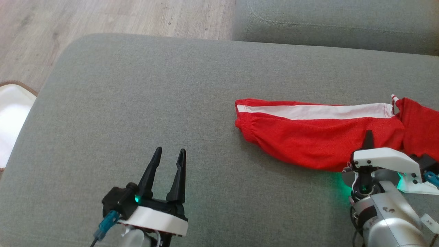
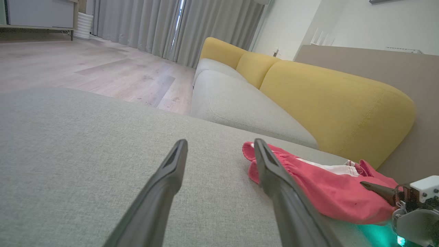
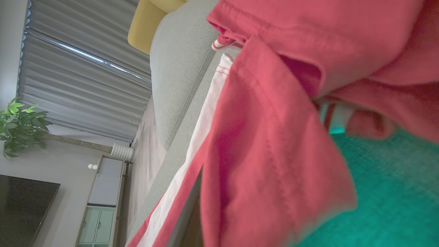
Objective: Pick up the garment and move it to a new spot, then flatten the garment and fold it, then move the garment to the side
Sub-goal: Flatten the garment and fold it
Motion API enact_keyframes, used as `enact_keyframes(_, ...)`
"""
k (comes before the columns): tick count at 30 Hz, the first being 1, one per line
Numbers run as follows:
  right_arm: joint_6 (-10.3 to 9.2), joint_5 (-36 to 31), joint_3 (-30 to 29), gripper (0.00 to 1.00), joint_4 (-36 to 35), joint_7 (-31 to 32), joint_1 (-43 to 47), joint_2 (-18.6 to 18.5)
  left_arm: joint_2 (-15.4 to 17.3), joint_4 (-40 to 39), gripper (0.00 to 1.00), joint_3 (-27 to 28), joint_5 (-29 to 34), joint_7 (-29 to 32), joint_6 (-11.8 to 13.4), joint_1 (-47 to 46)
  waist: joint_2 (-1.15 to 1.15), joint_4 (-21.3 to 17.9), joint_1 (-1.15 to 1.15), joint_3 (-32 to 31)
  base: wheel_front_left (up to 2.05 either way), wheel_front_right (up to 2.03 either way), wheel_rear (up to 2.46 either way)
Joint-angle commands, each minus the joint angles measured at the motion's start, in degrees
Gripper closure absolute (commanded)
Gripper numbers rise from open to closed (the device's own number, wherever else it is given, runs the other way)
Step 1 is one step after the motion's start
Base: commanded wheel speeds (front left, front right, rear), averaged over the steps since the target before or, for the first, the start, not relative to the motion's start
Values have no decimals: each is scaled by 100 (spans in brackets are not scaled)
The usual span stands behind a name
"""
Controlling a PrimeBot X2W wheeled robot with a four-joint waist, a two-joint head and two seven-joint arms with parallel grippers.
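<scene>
Right pincer (image 1: 368, 134) clamps the red white-striped fabric shorts (image 1: 308, 144) at their near hem; left pincer (image 1: 170, 152) gapes empty. Best lift clear before carrying.

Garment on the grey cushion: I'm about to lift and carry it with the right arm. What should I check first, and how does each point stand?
1. Right gripper shut on the garment's near edge: ok. The right wrist view shows cloth bunched right against it.
2. Left gripper open and off the cloth: ok. It hovers over bare cushion.
3. Garment lying flat: not ok. Its right end is folded over and bunched.
4. Whole garment in the head view: not ok. The right end runs past the picture's edge.
5. Free space on the cushion to the garment's left: ok.
</scene>
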Motion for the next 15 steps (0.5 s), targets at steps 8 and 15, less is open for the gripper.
enact_keyframes(8, -4, -358, -118, 100, -541, -51, -31, 78, 16, -188, 0, 199, 98, -46, 9, -209, 0, 64, 1, 40, 0, 0, 0)
enact_keyframes(15, -4, 22, 838, 100, -1208, -51, -4, 78, 16, -149, 0, 172, 106, -46, 9, -227, 0, 159, 1, -28, 0, 0, 0)
